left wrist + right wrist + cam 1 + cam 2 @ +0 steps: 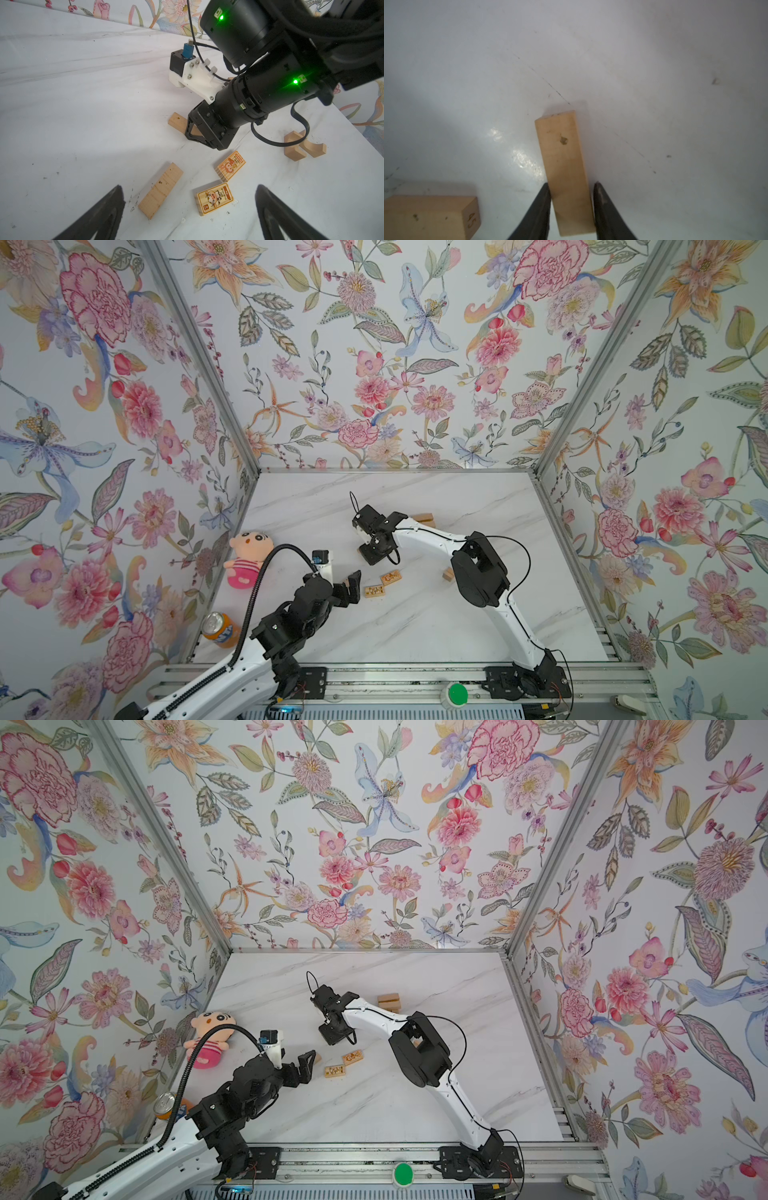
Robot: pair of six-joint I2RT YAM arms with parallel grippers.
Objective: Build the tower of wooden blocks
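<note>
Marble tabletop [415,635] between floral walls [374,364]: right arm [432,537] taking a bar for the tower.

Nearest us, the left gripper [354,587] hangs spread wide and empty, with the two printed blocks [374,591] lying flat just beside it. Further in, the right gripper [572,185] sits low at the table. Its jaws appear to press both long sides of a plain bar [564,158] near one end, and the bar's long axis runs straight out ahead of the fingers. Farthest, the tower [424,517], a low stack, stands behind that arm, towards the back wall. We judge the left arm the nearer. The bar must lift, then travel back and rightward to reach the stack.
</note>
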